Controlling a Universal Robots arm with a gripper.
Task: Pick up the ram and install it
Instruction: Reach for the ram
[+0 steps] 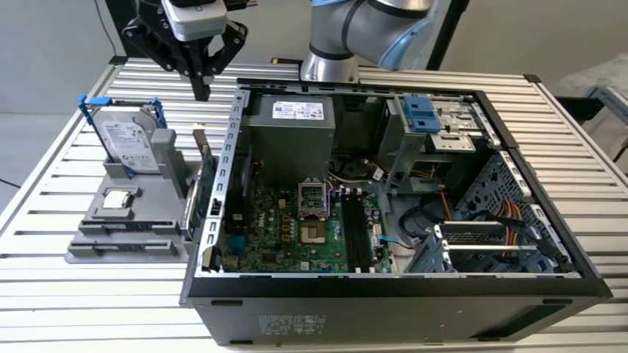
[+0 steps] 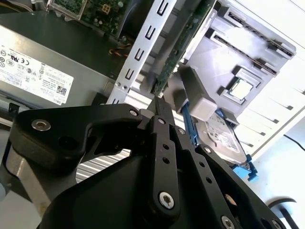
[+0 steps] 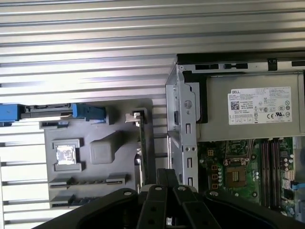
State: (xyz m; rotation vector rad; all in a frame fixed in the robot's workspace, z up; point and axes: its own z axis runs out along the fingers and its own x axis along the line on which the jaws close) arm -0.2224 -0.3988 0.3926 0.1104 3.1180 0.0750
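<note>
Tool (image 1: 201, 92) is clenched, fingers tip to tip, nothing btwn them. It hangs high over the surface (image 1: 59, 294), above the far end of the grey holder (image 1: 128, 254) and just outside the PC case (image 1: 393, 294) wall.

Ram (image 3: 88, 180), as best I can judge, is the thin stick seated on edge in a slot at the holder's near end, past the CPU chip (image 1: 118, 198). So it lies down from the tool and toward the front of the exterior view, well apart, not touched. Its long axis runs across the holder, exterior view's left to right, roughly at right angles to the expansion card (image 1: 208, 191), which stands along the case wall. In the second wrist view the fingertips sit just beside that card's end, so the tool is nearer the card than the ram.

Count:
- 1 arm, 1 tool.
- 1 hard drive (image 1: 128, 140), 1 CPU chip, 1 exp. card.
- 2 slot lines in the holder. One looks filled; can't tell re the 2nd.
- Black slots (image 1: 355, 232) on the motherboard (image 1: 284, 235): tight group, look empty, exact no. unclear.
</note>
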